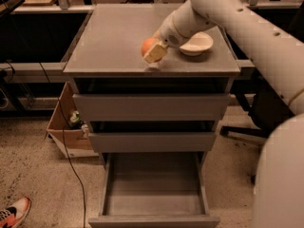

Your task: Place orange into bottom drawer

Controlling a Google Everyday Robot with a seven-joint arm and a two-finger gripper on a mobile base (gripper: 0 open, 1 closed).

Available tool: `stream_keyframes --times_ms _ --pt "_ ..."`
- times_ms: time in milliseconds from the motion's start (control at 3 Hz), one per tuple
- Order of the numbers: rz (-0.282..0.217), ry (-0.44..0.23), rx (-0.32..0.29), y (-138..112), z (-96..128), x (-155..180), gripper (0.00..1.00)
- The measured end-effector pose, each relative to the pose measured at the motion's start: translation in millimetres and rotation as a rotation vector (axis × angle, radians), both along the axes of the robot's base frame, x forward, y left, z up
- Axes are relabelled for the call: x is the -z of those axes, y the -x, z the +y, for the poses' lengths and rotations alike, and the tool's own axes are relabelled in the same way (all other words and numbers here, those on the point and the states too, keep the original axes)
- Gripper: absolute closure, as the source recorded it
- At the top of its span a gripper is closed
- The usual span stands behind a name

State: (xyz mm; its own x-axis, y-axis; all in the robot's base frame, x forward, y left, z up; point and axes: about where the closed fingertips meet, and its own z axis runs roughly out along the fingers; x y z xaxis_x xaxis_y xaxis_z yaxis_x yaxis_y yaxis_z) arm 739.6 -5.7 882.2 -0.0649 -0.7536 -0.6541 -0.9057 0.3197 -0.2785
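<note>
The gripper is hovering near the table's front edge, about midway along, its jaws clamping the orange near the white bowl. The bottom drawer is standing open below.

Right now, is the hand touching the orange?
Touching. Camera view shows the hand over the cabinet top, near its front edge, clamped on the orange.

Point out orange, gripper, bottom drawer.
orange point(146, 45): camera view, exposed left side.
gripper point(153, 52): camera view, tip, at the orange.
bottom drawer point(154, 191): camera view, bare floor of the open drawer.
</note>
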Motion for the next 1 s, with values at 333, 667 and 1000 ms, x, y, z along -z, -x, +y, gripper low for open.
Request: stream_keyframes --times_ms 333,667,1000 --pt "0.013 0.089 -0.129 46.4 -33.0 17.9 1.00" --pt "0.036 0.133 -0.195 91.1 -76.7 31.1 1.00" --pt "0.051 0.155 -0.220 123.6 -117.1 34.6 1.00"
